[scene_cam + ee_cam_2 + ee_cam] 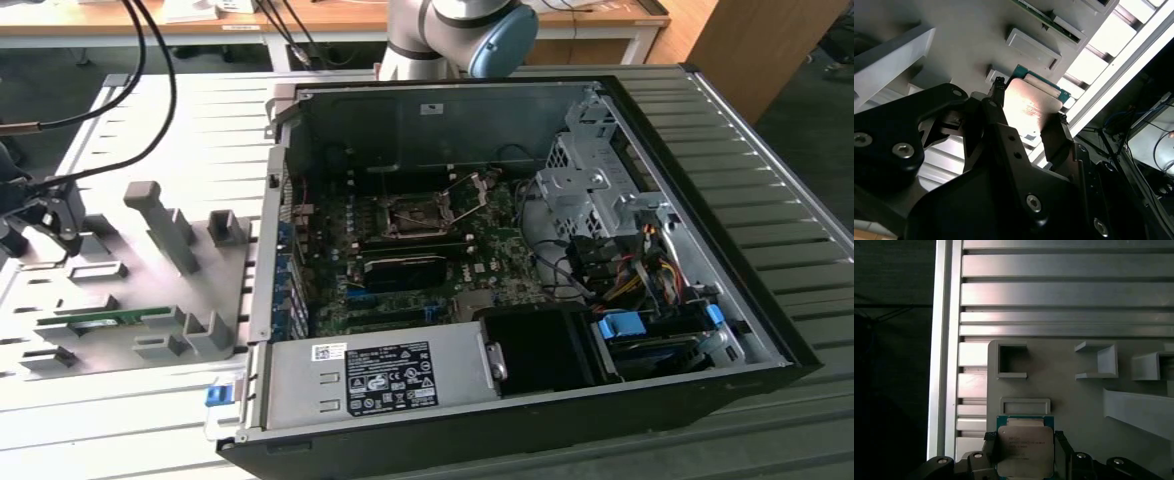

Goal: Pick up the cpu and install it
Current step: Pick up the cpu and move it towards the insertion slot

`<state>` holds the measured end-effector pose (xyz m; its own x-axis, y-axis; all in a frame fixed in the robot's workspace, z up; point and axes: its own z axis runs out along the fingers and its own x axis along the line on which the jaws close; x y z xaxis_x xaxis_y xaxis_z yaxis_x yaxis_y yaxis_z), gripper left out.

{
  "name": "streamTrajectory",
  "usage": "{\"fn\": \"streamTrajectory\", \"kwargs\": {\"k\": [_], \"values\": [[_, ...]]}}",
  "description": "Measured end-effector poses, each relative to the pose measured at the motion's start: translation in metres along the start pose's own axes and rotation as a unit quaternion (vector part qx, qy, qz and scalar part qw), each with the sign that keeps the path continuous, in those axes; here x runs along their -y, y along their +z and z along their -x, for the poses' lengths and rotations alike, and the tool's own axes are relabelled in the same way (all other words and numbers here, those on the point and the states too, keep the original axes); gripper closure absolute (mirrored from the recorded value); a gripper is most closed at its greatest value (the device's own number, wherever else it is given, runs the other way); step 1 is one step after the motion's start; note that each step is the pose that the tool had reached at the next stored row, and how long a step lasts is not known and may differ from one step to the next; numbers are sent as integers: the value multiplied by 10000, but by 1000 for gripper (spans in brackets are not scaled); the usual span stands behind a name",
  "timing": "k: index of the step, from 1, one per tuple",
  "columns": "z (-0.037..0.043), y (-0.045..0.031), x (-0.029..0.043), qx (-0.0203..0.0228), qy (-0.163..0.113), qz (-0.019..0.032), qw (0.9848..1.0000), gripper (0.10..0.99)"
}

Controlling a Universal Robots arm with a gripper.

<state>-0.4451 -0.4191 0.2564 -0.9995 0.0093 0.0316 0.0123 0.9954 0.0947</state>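
Right now, in the exterior view, the gripper [38, 230] is hovering over the grey tray [134, 285] at the exterior view's left. It is well apart from the open computer case [400, 115] and the socket [416, 215] on the board inside. In the second wrist view the two fingers [996, 117] are pinching the cpu [1029, 105] by opposite edges, its silver top facing the camera. In the first wrist view the cpu is sitting between those fingers, just beside an empty shallow holder [1024, 406] on the tray; whether it is touching the tray I cannot tell. The chip is probably going to handle as a light, stiff, thin plate with a slick top and a fragile underside, so gentle pressure on the bare edges is looking like the safe hold.
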Motion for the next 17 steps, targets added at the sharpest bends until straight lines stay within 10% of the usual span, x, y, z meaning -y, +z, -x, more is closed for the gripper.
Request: {"fn": "streamTrajectory", "kwargs": {"k": [17], "values": [[-3, -87, -10, 0, 5, 0, 10000, 545]]}}
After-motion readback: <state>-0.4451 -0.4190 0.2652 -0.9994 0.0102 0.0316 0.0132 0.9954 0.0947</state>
